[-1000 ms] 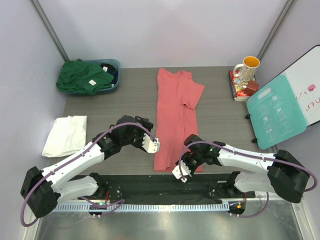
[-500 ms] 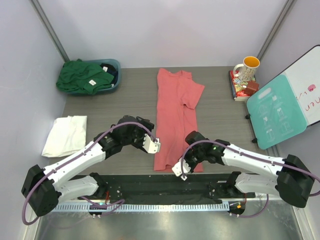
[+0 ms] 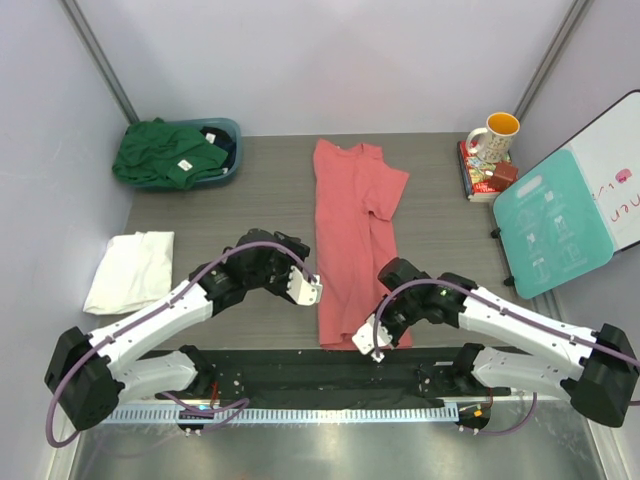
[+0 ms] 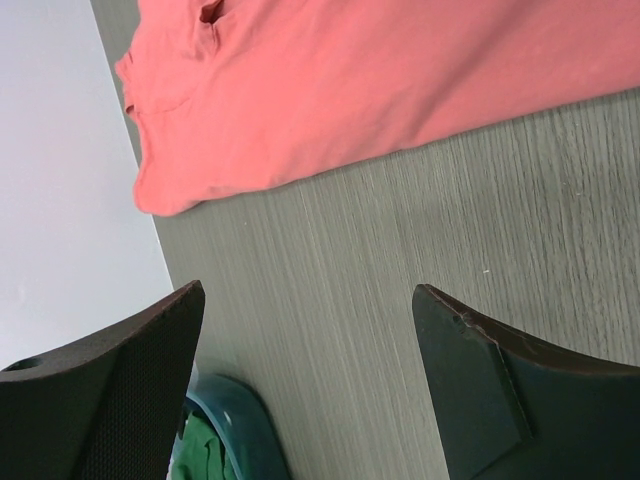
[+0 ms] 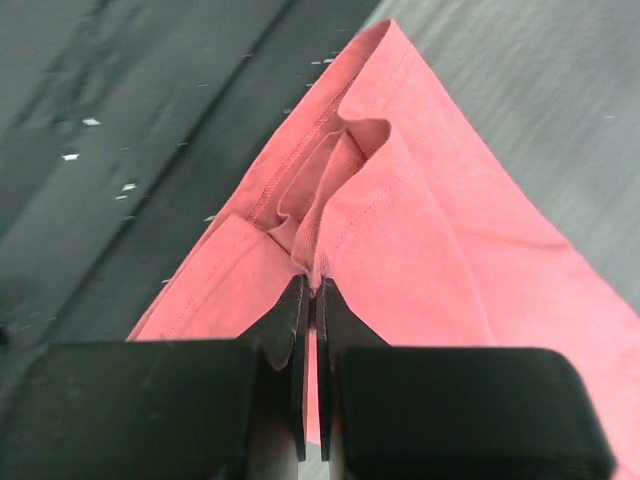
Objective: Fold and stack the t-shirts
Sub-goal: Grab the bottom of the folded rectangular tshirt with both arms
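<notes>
Since, coral-red t-shirt (image 3: 355, 230) hem shifted right.

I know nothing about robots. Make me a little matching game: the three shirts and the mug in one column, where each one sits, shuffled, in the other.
Things:
1. coral-red t-shirt
2. white t-shirt
3. dark green t-shirt
4. mug

Places:
A. piled in the teal tub, far left
B. far right, by the books
C. spread out in the middle, near hem pinched by the right gripper
D. folded, at the left edge

Pairs: 1-C, 2-D, 3-A, 4-B
</notes>
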`<state>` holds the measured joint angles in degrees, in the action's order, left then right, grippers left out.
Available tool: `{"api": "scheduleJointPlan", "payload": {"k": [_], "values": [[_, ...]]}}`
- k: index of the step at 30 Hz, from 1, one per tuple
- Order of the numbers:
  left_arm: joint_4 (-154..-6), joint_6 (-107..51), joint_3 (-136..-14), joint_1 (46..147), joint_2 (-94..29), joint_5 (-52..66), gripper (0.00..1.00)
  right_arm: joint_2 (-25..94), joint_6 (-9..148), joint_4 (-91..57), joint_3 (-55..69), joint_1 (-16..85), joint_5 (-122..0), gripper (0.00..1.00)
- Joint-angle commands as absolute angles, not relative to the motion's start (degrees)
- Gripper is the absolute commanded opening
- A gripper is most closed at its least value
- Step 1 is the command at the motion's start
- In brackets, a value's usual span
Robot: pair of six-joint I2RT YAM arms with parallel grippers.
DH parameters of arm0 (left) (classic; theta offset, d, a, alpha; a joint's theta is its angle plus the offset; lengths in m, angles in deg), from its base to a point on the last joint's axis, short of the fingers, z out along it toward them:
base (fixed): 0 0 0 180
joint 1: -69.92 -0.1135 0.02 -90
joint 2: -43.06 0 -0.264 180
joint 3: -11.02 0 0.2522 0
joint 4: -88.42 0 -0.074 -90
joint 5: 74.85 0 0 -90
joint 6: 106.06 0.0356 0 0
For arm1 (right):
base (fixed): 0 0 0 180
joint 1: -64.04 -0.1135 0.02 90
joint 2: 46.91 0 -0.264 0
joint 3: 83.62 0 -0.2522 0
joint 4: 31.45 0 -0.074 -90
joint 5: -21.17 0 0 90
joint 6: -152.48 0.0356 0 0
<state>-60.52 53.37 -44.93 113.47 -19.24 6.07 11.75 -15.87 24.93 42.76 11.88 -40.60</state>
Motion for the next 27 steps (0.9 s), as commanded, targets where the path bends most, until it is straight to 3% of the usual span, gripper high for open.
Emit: {"api": "scheduleJointPlan", "payload": {"k": [1,4,5,7,9,16,19,20,23,24,25,27], "values": [[-63.23,53.46,-47.65,113.69,-19.96,4.87,0.85,9.7,-15.83,31.0,42.97,11.13,-38.16,0.02],[-63.14,53.81,-48.0,113.69,-20.48,4.87,0.85,9.34,-15.48,31.27,44.11,10.6,-37.8,0.06],[-63.06,53.99,-48.09,113.69,-20.57,4.96,0.85,9.43,-15.74,31.27,44.47,10.6,-37.8,0.17],[-63.14,54.34,-48.44,113.69,-21.01,4.87,0.85,9.6,-15.92,31.71,45.08,10.42,-37.98,0.3],[-63.05,54.34,-48.7,113.69,-21.36,4.78,0.85,9.69,-16.27,32.58,45.26,10.42,-37.98,0.34],[-63.23,54.69,-49.49,113.69,-22.5,4.0,0.85,9.17,-16.28,32.69,45.17,10.25,-39.12,0.31],[-64.19,53.64,-49.32,113.69,-23.47,3.47,0.84,9.95,-13.39,23.25,46.57,10.25,-42.62,0.18],[-64.89,53.37,-49.06,113.69,-23.82,2.51,0.84,11.35,-11.72,20.23,46.93,10.25,-43.42,0.05],[-65.69,51.71,-47.83,113.69,-25.31,0.57,0.58,17.13,-9.16,12.3,46.32,10.25,-44.83,0.01],[-66.82,50.83,-47.39,113.69,-26.62,0.13,0.17,18.47,-6.98,10.55,45.88,10.25,-45.18,0.01],[-67.53,49.69,-47.21,113.69,-27.25,0.04,0.0,19.87,-5.91,7.48,45.09,10.25,-45.97,0.01],[-69.63,46.79,-46.86,113.69,-28.39,-0.75,0.0,23.3,-3.63,5.09,44.39,10.25,-47.03,0.01]]}}
